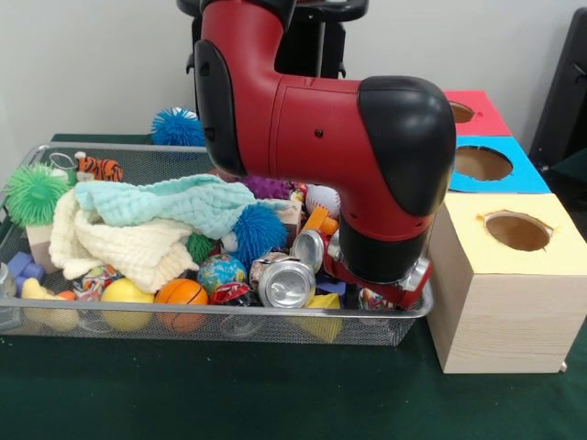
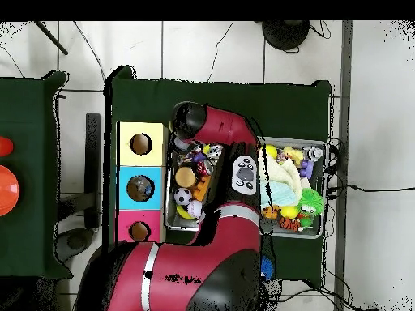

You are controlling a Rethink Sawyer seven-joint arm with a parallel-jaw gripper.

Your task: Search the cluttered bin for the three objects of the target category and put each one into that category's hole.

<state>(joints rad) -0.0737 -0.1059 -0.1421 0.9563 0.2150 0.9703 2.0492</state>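
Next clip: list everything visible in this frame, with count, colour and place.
Bin: one, wire mesh, on the green table.
Boxes: three wooden ones in a row beside the bin, each with a hole in its top; yellow, blue, red.
Cloths: two, mint over cream, in the bin.
Spiky balls: green and blue in the bin; another blue one behind it.
Cans: at least two, silver, at the bin's front.
Basketball: one, orange, at the bin's front.
Toy tiger: one, at the bin's back.
Arm: red and black, reaching down into the bin; the gripper is partly hidden.
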